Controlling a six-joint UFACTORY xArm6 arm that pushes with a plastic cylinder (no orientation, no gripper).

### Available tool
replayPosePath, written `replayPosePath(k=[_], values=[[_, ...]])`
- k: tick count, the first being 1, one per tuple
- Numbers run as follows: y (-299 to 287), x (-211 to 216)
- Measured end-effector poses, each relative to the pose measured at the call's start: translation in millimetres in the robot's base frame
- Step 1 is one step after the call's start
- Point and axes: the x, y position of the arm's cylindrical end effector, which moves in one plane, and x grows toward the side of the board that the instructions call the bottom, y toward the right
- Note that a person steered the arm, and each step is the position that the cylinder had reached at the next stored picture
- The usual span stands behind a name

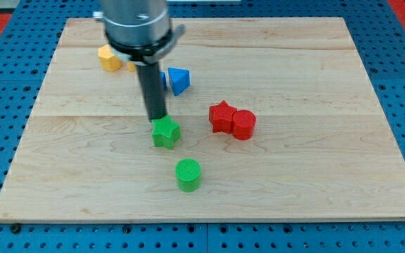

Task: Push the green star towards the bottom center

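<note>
- Camera view: my tip (pixel 158 118) sits at the top edge of the green star (pixel 165 132), touching it or just short of it; I cannot tell which.
- I have no jaws to part or press together, only the dark rod.
- The green star lies a little left of the board's middle on the wooden board (pixel 315 176).
- A green cylinder (pixel 188 174) stands below the star, near but apart.
- To the view's right, a red star (pixel 221 116) touches a red cylinder (pixel 243 124).
- Behind the rod sits a blue block (pixel 178 80), and up left a yellow block (pixel 109 57), partly hidden by the arm.
</note>
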Motion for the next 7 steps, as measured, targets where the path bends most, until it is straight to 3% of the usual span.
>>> replayPosePath(k=[2,3,4,5,6,7], values=[[0,69],[-2,68],[-64,81],[-43,102],[-2,101],[-41,76]])
